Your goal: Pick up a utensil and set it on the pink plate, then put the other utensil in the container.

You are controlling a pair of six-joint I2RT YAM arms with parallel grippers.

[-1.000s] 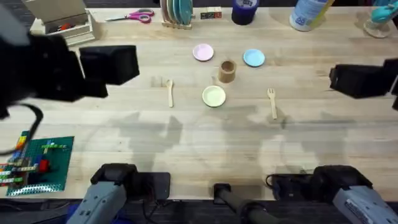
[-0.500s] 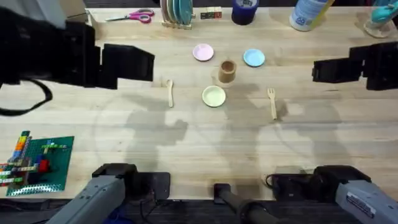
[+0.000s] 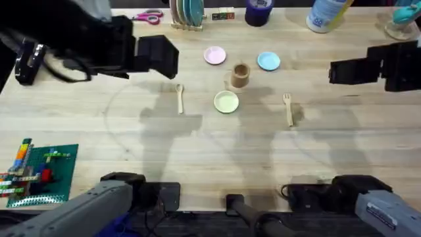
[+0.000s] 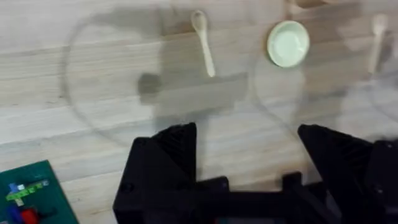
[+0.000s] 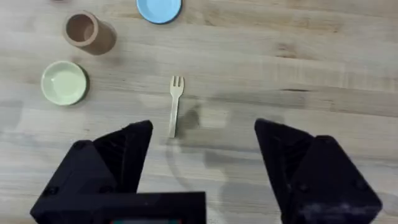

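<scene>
Wooden table [image 3: 210,151] under me: spoon [image 3: 179,97] lies at nine o'clock of the yellow-green plate [image 3: 226,101], fork [image 3: 287,107] at three. Both my grippers [image 4: 245,149] [image 5: 202,146] hover, jaws spread.

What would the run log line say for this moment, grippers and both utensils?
left gripper: open, above spoon | right gripper: open, above fork | pink plate: bare | container: upright | nothing grasped

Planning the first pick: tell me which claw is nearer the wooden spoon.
Left. The left claw hangs up and just left of the wooden spoon; the right claw is far across the table, beyond the fork.
</scene>
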